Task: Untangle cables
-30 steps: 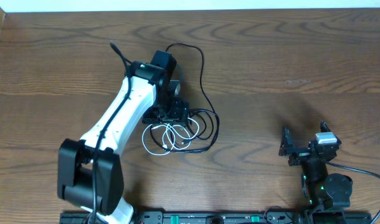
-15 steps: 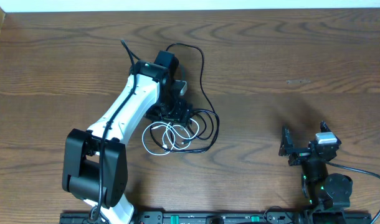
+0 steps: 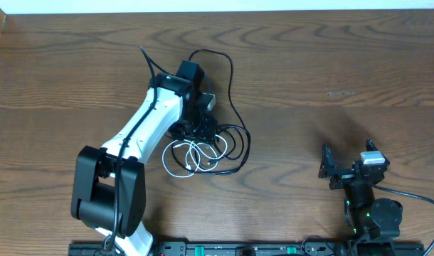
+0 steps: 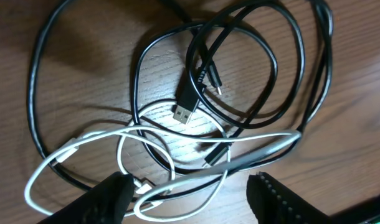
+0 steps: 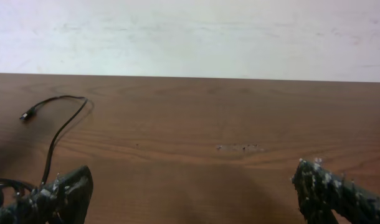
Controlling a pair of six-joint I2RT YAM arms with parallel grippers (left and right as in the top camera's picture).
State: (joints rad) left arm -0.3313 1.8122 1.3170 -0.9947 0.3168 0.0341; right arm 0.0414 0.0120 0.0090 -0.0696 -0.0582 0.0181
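**Overhead.** The tangle of thin, floppy cords (image 3: 206, 148) lies on the brown wooden table (image 3: 345, 71), left of centre. A thin white cord (image 3: 183, 160) is looped on its near-left side and thin black cords (image 3: 235, 146) are woven through it. One black strand arches off toward the far edge. The left gripper (image 3: 200, 126) hangs over the heap's far side. The right gripper (image 3: 324, 169) sits well apart, at the near right.

**Left wrist.** The left gripper (image 4: 190, 185) has its jaws apart, one on either side of the white cord's (image 4: 84, 146) loops, with nothing pinched yet. A black cord's flat metal-tipped plug (image 4: 185, 112) lies just beyond. The pinch probably goes best on a single white strand where no black strand crosses it. A slow lift would then let the black loops slide off rather than drag the whole knot.

**Right wrist.** The right gripper (image 5: 193, 199) is spread wide and empty. A loose black cord end (image 5: 28, 115) rests on the wood ahead of it. This arm could pin the black cords while the white one is drawn out.
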